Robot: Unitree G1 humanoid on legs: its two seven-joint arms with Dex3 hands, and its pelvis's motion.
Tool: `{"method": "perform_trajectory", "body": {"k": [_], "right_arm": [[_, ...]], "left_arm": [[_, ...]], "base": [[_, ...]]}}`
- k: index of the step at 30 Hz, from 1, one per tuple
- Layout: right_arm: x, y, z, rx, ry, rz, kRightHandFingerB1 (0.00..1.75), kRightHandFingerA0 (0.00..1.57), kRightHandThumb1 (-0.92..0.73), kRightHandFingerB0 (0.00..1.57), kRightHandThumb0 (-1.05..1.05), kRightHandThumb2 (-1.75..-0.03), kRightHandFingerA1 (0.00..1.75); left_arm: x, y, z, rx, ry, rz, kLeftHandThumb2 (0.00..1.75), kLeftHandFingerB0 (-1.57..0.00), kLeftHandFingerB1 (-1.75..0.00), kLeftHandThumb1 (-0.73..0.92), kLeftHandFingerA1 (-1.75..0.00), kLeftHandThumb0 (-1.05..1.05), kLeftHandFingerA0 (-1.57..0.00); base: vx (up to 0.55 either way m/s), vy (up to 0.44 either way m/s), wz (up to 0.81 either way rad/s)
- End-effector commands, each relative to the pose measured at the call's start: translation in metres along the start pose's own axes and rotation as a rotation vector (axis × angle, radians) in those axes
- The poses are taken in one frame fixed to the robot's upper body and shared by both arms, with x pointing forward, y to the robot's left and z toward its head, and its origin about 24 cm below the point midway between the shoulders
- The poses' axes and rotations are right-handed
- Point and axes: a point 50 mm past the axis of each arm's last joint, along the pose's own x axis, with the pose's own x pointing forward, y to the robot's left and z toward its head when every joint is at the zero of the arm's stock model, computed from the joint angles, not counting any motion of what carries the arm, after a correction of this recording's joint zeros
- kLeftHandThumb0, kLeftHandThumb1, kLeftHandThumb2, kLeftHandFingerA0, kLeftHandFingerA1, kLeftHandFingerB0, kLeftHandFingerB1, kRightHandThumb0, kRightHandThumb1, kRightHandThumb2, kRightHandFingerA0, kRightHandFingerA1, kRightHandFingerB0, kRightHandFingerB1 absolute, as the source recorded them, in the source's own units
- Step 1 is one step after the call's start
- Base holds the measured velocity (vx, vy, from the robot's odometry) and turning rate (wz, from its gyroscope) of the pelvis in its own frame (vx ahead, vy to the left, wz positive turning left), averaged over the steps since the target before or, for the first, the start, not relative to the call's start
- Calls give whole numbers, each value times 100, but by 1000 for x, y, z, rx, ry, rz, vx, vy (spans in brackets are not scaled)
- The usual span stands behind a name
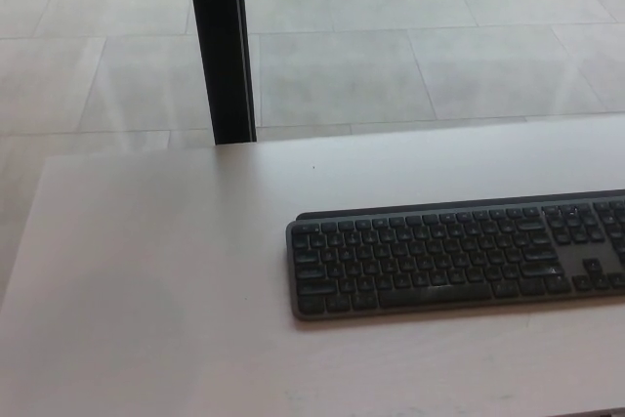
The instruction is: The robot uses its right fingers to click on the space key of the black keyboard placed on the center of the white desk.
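Observation:
A black keyboard [454,254] lies flat on the white desk [156,271], right of the middle of the head view, its right end cut off by the picture's edge. Its long space key [436,293] sits in the front row of keys. Neither of my hands shows in this view.
A black upright post [220,44] stands just behind the desk's far edge at the left. Beyond the desk lies a grey tiled floor [410,56]. The desk's left edge runs near the picture's left side, and its front edge shows at the bottom right corner.

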Motion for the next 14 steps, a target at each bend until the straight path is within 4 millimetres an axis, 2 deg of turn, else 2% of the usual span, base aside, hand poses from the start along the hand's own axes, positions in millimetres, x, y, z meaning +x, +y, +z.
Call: {"method": "perform_trajectory", "body": {"k": [1,6,8,10,11,14], "right_arm": [[-4,-6,-27,95,125,-100,47,67,-63,54,-50,-59,47],[-4,-4,-27,107,123,-91,50,67,-62,57,-48,-59,48],[-5,-2,-24,76,88,-93,50,72,-61,62,-48,-59,51],[-6,-2,-24,66,85,-93,49,71,-61,60,-49,-59,51],[-5,-2,-24,63,80,-86,51,73,-64,57,-47,-59,52],[-5,-1,-25,64,71,-80,51,74,-64,57,-46,-59,55]], "left_arm": [[1,8,6,-15,-32,-4,59,-49,-55,68,-70,-52,-63],[1,9,7,-21,-37,-6,61,-52,-54,68,-69,-53,-67],[1,8,7,-60,-35,-24,59,-57,-55,65,-67,-58,-67],[1,8,8,-46,-41,-25,60,-56,-54,66,-67,-58,-69],[1,8,8,-52,-38,-25,61,-49,-54,68,-70,-55,-65],[1,7,8,-50,-34,-29,61,-49,-54,68,-69,-55,-63]], "base": [[0,0,0],[0,0,0],[0,0,0],[0,0,0],[0,0,0],[0,0,0]]}}
